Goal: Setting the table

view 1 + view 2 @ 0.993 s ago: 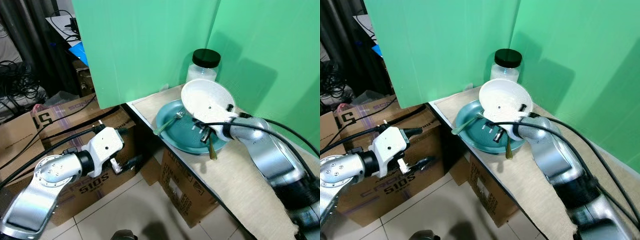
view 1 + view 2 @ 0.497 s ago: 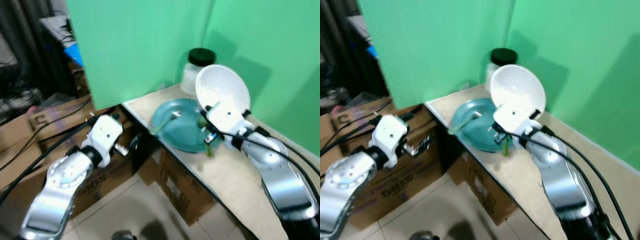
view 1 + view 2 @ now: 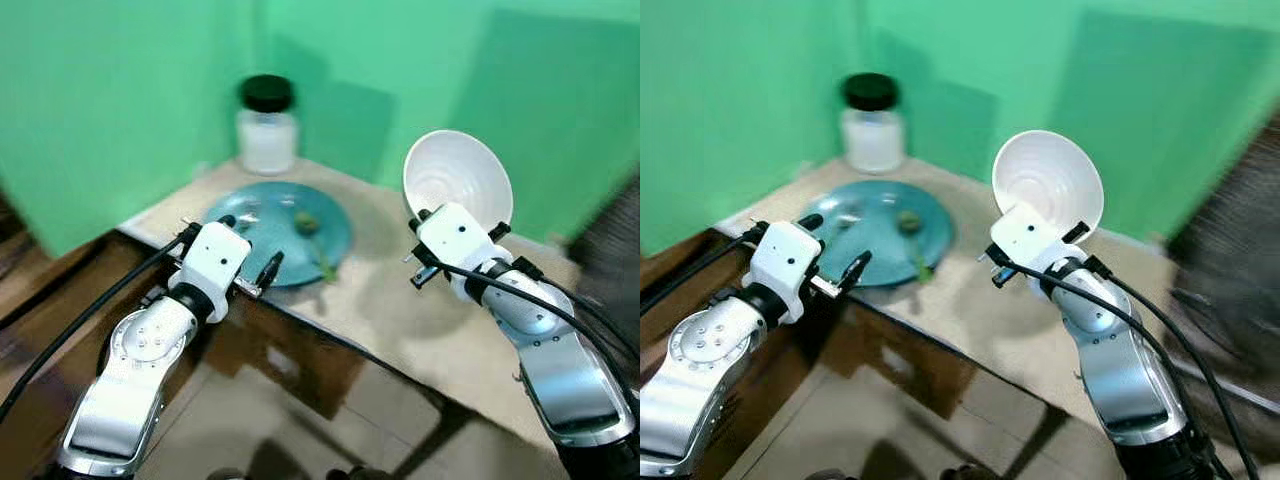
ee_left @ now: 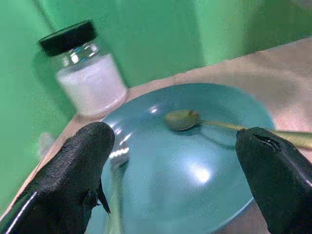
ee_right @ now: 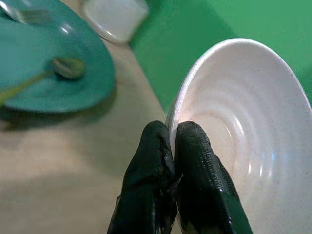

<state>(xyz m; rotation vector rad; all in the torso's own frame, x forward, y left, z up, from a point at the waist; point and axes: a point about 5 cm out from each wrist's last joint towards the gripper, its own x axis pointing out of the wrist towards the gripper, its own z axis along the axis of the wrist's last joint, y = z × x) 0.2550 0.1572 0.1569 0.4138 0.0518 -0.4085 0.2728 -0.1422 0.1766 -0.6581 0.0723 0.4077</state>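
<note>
Right pincer (image 5: 173,146) pinches one white bowl (image 5: 243,126) right of one teal plate (image 3: 275,225).

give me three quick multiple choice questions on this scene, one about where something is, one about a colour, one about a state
1. Where does the spoon lie?
A. on the plate
B. in the bowl
C. on the floor

2. What colour is the jar's lid?
A. white
B. black
C. red

3. How is the right gripper?
A. open above the plate
B. shut on the jar
C. shut on the bowl's rim

Answers:
1 A, the spoon rests on the teal plate, its handle running out over the rim.
2 B, the jar of white stuff has a black lid.
3 C, the right gripper pinches the rim of the white bowl, held tilted above the table; the left gripper is open before the plate.
</note>
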